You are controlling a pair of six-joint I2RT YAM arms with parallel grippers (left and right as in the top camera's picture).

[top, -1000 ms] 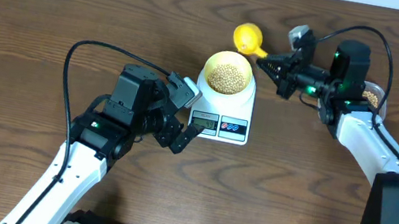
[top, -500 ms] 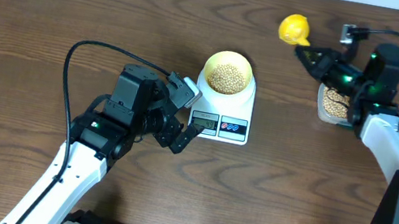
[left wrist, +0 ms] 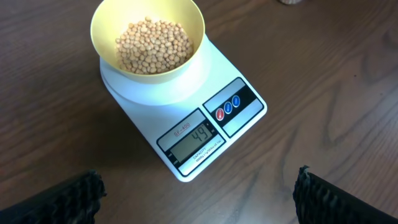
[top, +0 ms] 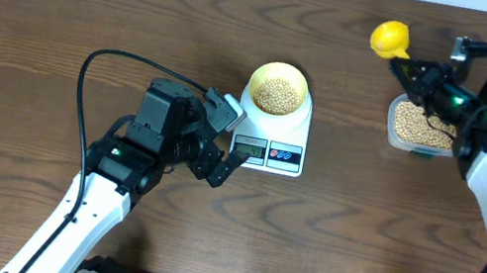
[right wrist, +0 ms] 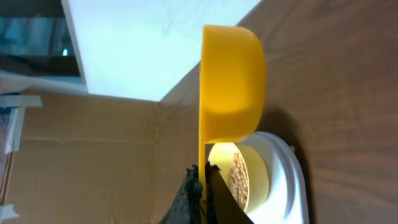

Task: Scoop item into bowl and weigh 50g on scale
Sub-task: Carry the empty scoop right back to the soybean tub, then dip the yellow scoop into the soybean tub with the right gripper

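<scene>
The pale-yellow bowl (top: 280, 75) stands on the white scale (top: 298, 126) and holds a heap of tan beans (top: 277, 94). In the left wrist view the bowl (left wrist: 106, 25), the beans (left wrist: 153, 45) and the scale (left wrist: 239, 78) fill the upper half, and the display reads 49. My left gripper (top: 226, 139) (left wrist: 199, 186) stands open just left of the scale's front, holding nothing. My right gripper (top: 417, 75) (right wrist: 204, 179) is shut on the handle of a yellow scoop (top: 389, 37) (right wrist: 230, 93), held in the air at the far right; no beans show in it.
A clear plastic tub (top: 391, 132) of beans sits on the table under the right arm, right of the scale. A cardboard box (right wrist: 93, 162) and a white wall lie beyond the table's far edge. A black cable loops behind the left arm.
The right gripper has carried the scoop from beside the bowl to the right and back, over the tub's far-left corner. The left arm, bowl and scale have not moved.
</scene>
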